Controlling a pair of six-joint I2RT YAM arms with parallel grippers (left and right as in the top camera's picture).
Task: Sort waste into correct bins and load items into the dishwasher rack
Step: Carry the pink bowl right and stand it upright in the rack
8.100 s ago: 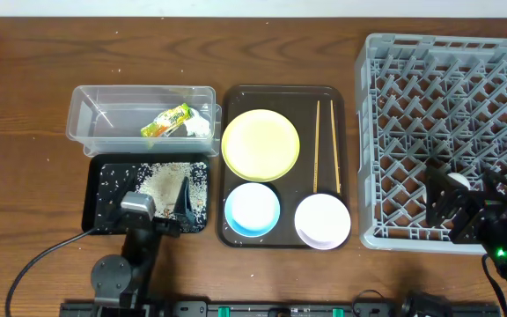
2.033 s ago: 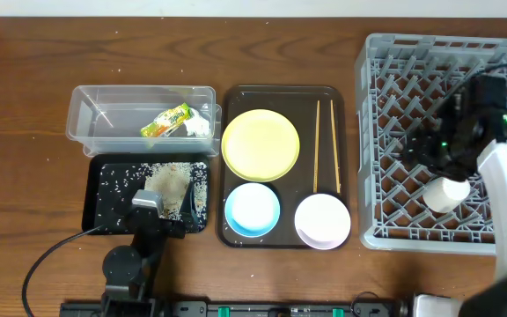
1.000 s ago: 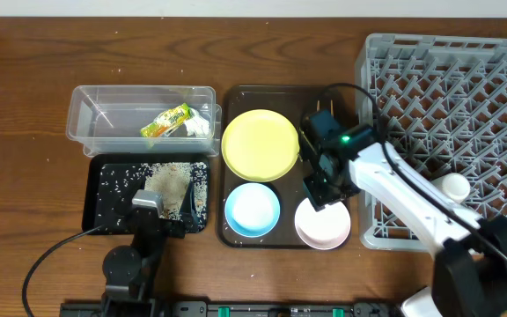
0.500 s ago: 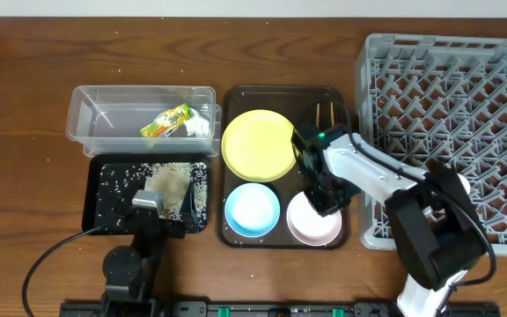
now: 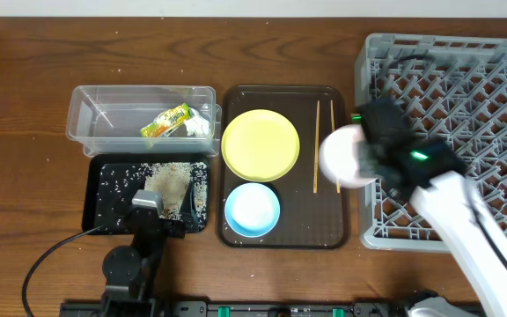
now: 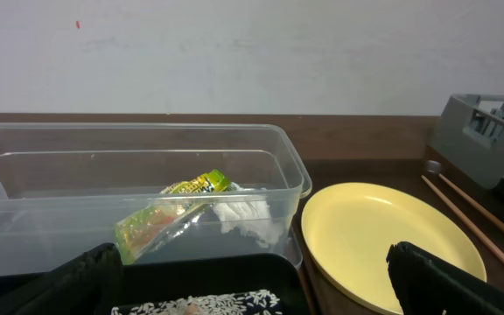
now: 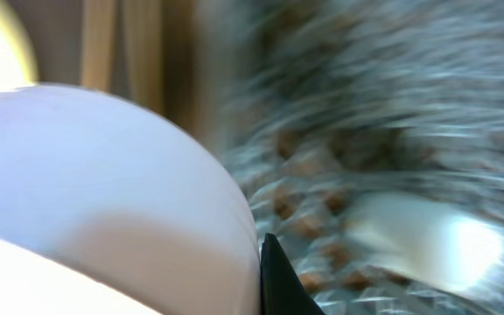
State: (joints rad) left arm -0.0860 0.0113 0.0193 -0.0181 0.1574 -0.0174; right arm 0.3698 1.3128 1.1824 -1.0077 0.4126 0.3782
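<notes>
Wood table [image 5: 25, 176]: tub's [image 5: 104, 119] wrapper [image 6: 169, 214] print looks illegible.

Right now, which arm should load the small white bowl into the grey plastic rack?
Right. The right gripper holds the small white bowl beside the grey plastic rack; the left gripper sits open at the shallow black tray, far from it.

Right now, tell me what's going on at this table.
The right arm holds the white bowl in its jaws, raised above the brown tray beside the grey rack. The yellow plate, blue bowl and chopsticks lie on that tray, not yet loaded. The wrapper and tissue are in the clear tub. The rice is in the black tray, where the left arm rests with jaws open.
</notes>
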